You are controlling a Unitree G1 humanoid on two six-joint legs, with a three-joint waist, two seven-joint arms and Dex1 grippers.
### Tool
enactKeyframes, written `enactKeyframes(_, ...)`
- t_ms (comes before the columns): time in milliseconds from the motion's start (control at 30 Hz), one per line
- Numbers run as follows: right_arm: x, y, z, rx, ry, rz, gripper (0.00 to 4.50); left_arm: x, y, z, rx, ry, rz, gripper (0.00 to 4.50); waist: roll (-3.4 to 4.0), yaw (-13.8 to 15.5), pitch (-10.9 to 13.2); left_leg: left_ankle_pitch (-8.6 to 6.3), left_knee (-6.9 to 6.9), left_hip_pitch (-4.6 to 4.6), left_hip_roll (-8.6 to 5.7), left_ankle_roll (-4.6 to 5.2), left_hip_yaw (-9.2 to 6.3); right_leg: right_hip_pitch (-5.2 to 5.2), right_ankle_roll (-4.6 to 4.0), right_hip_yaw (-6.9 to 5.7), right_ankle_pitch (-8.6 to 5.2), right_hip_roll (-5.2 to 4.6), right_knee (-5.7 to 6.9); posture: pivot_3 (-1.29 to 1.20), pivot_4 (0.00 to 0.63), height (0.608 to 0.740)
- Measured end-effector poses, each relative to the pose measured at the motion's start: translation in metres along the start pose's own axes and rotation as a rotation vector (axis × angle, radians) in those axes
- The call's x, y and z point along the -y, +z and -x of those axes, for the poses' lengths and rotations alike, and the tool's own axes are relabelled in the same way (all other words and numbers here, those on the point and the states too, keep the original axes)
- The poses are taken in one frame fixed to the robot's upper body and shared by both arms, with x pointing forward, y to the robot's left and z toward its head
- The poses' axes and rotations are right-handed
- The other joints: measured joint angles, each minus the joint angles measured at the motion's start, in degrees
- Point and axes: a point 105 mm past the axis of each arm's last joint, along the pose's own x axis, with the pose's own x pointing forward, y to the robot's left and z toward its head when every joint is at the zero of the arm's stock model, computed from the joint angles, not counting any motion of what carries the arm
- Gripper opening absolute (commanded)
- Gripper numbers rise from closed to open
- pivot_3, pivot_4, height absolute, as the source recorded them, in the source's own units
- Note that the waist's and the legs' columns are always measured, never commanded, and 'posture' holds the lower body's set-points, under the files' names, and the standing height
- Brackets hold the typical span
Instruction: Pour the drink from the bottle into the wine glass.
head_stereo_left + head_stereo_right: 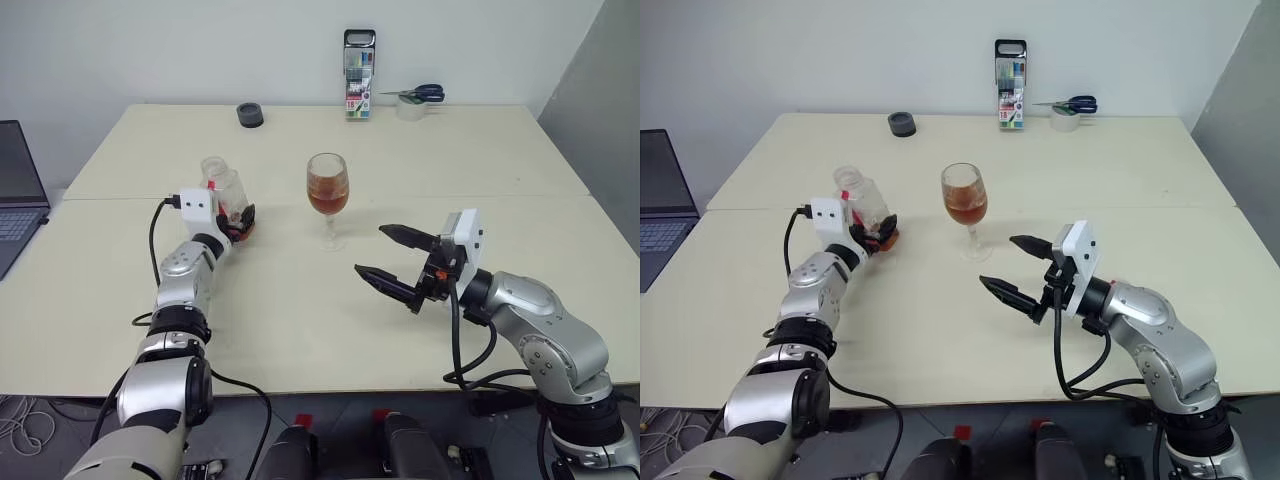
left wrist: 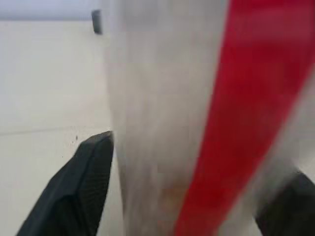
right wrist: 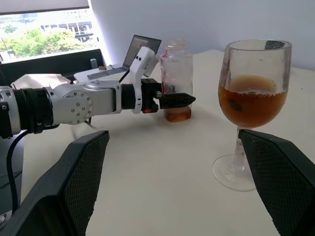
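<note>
- Tabletop: large, pale, two panels with a seam running across. It carries the bottle, the wine glass and stray items at the far edge. Risk: a smooth surface offers no stop, so a knocked vessel would likely slide or roll.
- Right claw: fingers spread wide, empty, pointing level toward the foot of the wine glass, near it but apart. Risk: any sweep toward the robot's left would likely strike the stem and tip the glass.
- Left claw: around the lower part of the bottle, low over the tabletop. In the left wrist view a gap shows between one finger and the bottle wall; judged spread or just releasing, though contact on the far side cannot be told. Risk: withdrawing at an angle could drag or topple the bottle.
- Bottle: clear, uncapped, upright or slightly tilted, well to the robot's left of the wine glass. Whether its base sits fully on the tabletop cannot be told. Risk: nearly empty, so light and easily tipped.
- Wine glass: upright near the tabletop's middle, on a thin stem and round foot. Risk: top-heavy with liquid; a light knock would spill it.
- Drink: amber, filling about half the bowl; a small remnant in the bottle's bottom. Pouring judged essentially done. Risk: the remnant would leak if the open bottle falls.
</note>
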Motion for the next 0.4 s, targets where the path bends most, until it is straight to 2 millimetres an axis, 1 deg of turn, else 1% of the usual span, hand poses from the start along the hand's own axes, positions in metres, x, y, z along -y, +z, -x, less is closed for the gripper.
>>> enactKeyframes(133, -0.002, -0.002, 0.001, 0.009, 0.003, -0.007, 4.5, -0.006, -0.005, 0.01, -0.013, 0.025, -0.016, 4.48, 0.0, 0.02, 0.0, 0.0, 0.0, 0.0, 0.0, 0.0, 0.01, 0.01, 0.0, 0.03, 0.0, -0.01, 0.0, 0.0, 0.15, 0.74)
enactKeyframes(300, -0.005, -0.017, 0.008, -0.014, -0.028, -0.056, 4.5, -0.009, -0.016, 0.031, -0.049, 0.045, -0.022, 4.48, -0.01, 0.08, -0.01, 0.0, 0.0, 0.01, 0.01, 0.0, -0.01, 0.01, 0.0, 0.04, 0.0, -0.02, 0.0, 0.0, 0.15, 0.74)
enactKeyframes(367, -0.003, -0.025, 0.014, -0.039, -0.083, -0.062, 4.5, -0.009, -0.017, 0.04, -0.057, 0.055, -0.028, 4.48, -0.02, 0.11, -0.02, 0.0, -0.01, 0.01, 0.02, -0.01, -0.02, 0.02, 0.0, 0.05, 0.0, -0.04, 0.0, 0.0, 0.15, 0.74)
enactKeyframes(400, 0.001, -0.032, 0.019, -0.067, -0.142, -0.052, 4.5, -0.008, -0.018, 0.046, -0.061, 0.058, -0.03, 4.48, -0.01, 0.13, -0.03, 0.0, -0.01, 0.01, 0.02, -0.01, 0.0, 0.01, 0.0, 0.07, 0.0, -0.04, -0.01, 0.0, 0.15, 0.74)
